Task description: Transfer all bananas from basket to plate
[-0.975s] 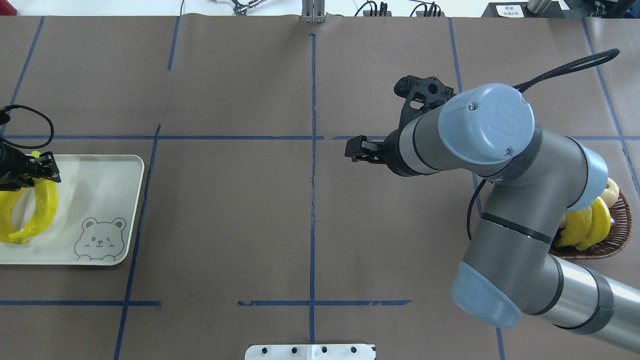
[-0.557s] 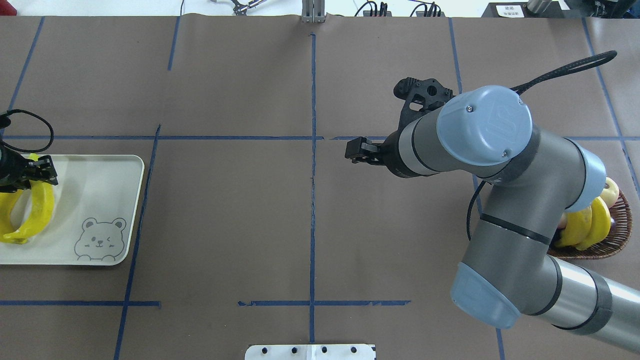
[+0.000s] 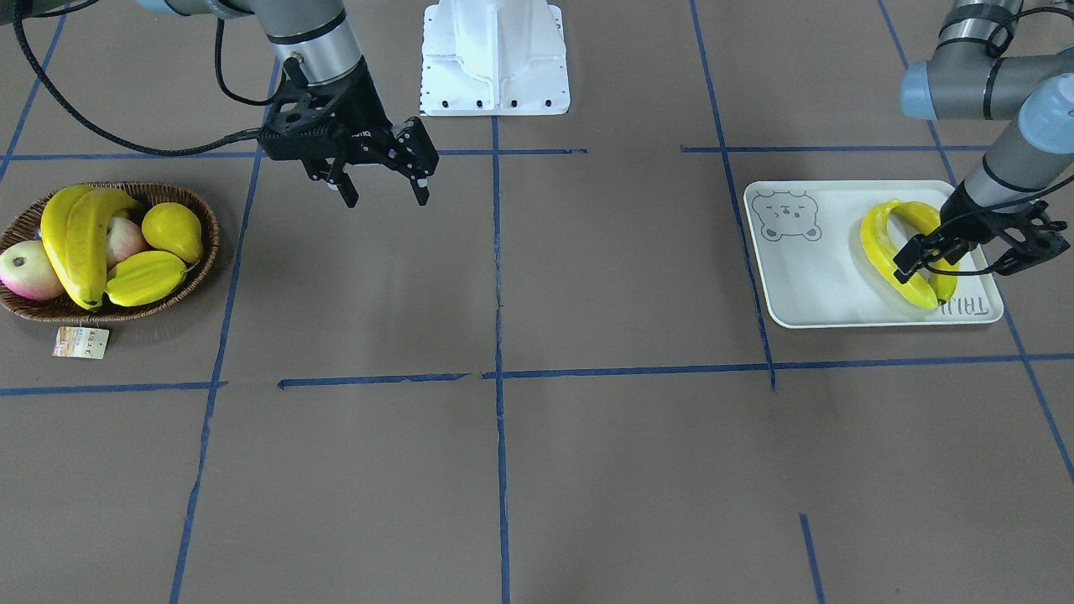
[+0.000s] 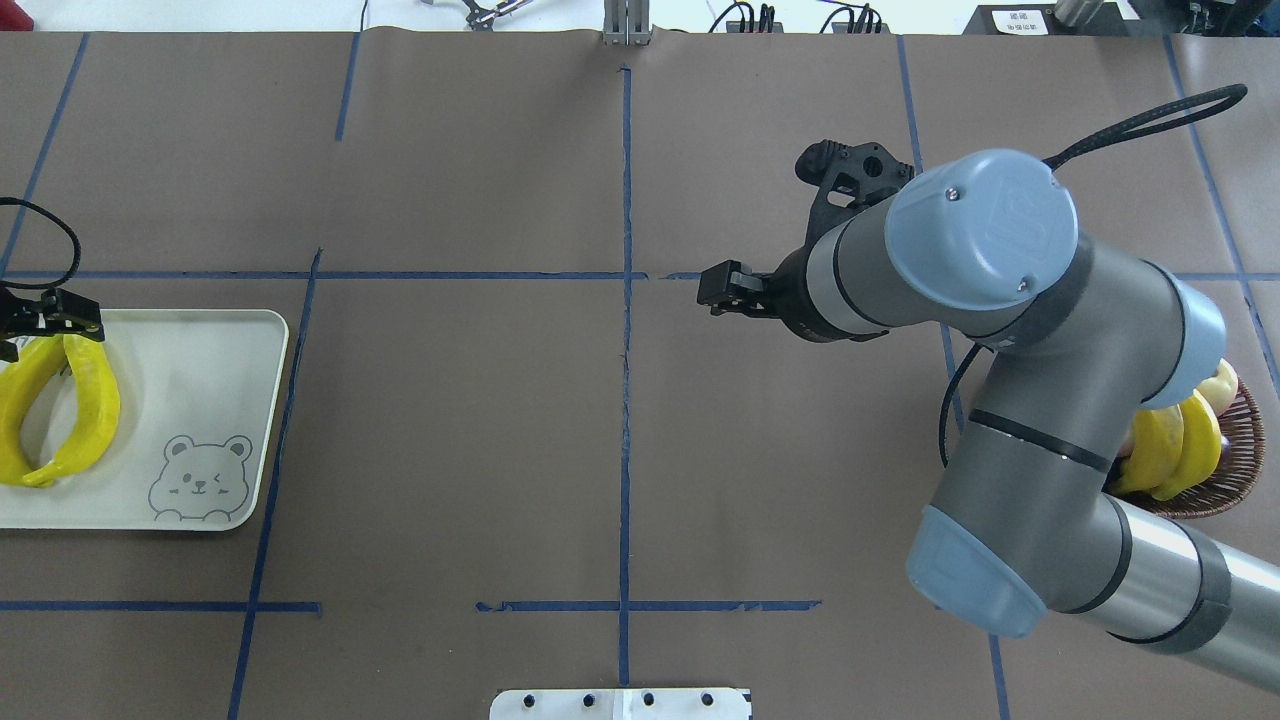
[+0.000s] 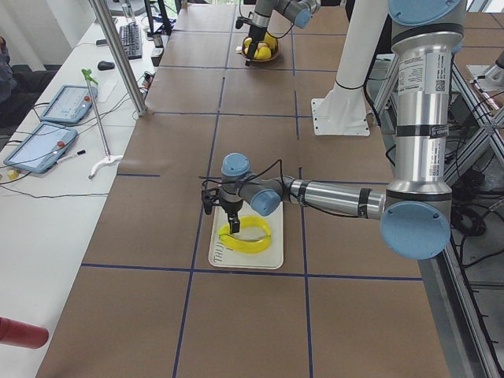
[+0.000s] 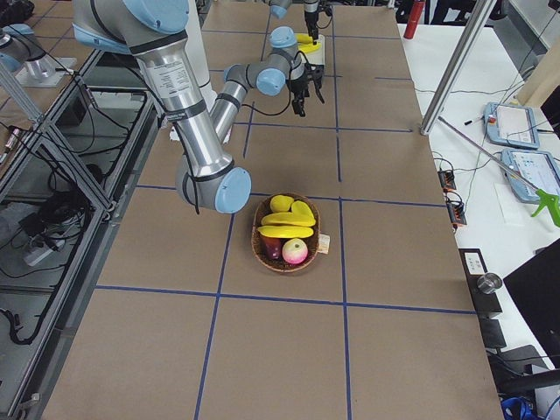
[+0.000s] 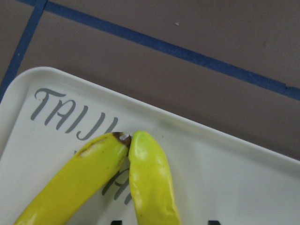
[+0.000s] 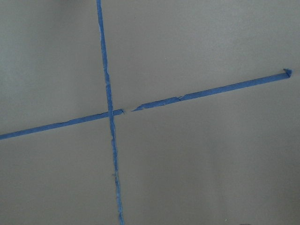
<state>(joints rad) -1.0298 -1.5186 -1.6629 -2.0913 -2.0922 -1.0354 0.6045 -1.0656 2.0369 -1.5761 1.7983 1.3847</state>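
The brown, blue-taped table (image 3: 587, 470) bears a dark woven wicker basket (image 3: 50, 315) (paper tag (image 3: 81, 342) beside). An off-white rectangular tray (image 3: 814, 277) lies well apart.

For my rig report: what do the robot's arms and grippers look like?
The right arm and left arm are grey tubes with pale-blue joint caps. The right gripper and left gripper are black, two-fingered. A black cable loops to each wrist.

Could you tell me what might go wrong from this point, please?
In the basket, two bananas lie beside a yellow starfruit and pear; the open right pincer might grab or knock those. The open left pincer hangs close over the bananas on the plate and could nudge them.
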